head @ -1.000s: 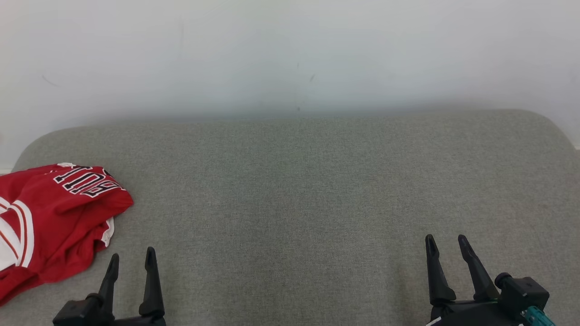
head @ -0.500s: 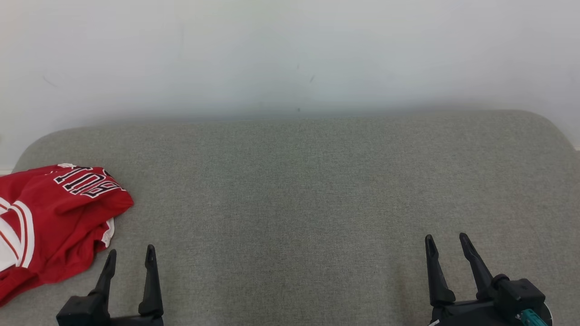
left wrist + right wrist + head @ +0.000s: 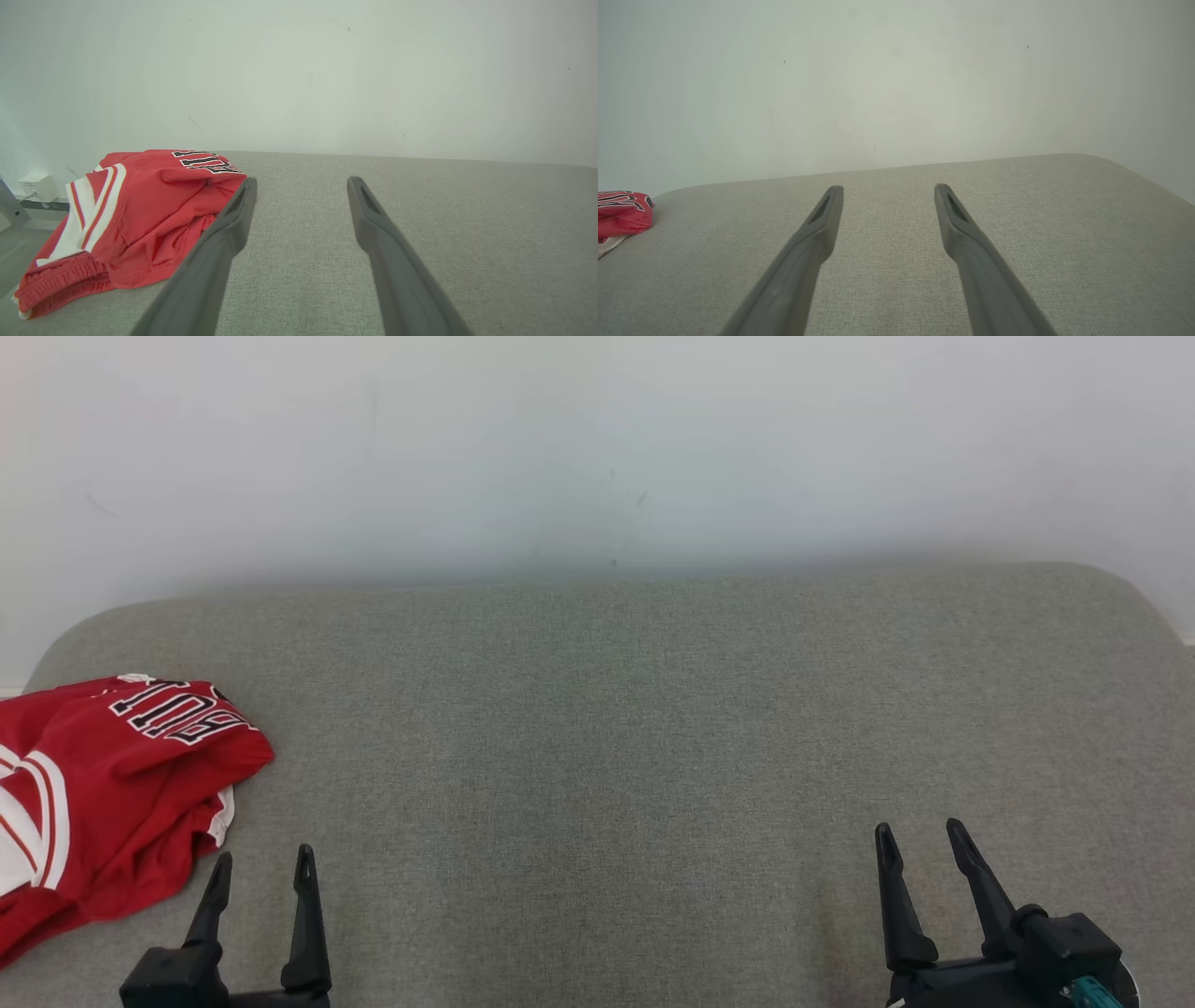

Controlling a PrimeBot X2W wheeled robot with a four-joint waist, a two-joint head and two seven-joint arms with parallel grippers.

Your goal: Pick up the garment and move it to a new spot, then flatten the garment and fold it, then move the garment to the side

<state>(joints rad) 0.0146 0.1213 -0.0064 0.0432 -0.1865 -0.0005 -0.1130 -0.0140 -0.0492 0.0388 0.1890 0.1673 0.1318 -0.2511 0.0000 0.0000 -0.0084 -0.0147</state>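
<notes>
The garment (image 3: 103, 803) is a crumpled red sports piece with white stripes and black-and-white lettering, lying at the left end of the grey upholstered surface (image 3: 616, 728). In the left wrist view the garment (image 3: 135, 219) lies to the left of the fingers, partly behind the left one. My left gripper (image 3: 263, 859) stands open at the lower left, just right of the cloth, with nothing between its fingers. At the lower right my right gripper (image 3: 918, 835) is open and empty too, far from the garment (image 3: 621, 212).
A white wall (image 3: 597, 448) runs right behind the grey surface. The surface has rounded corners at the far left and far right. A small white box (image 3: 39, 185) and a metal rail sit past its left end.
My left gripper has turned a little but stayed in about the same place. The right gripper and the garment have hardly moved.
</notes>
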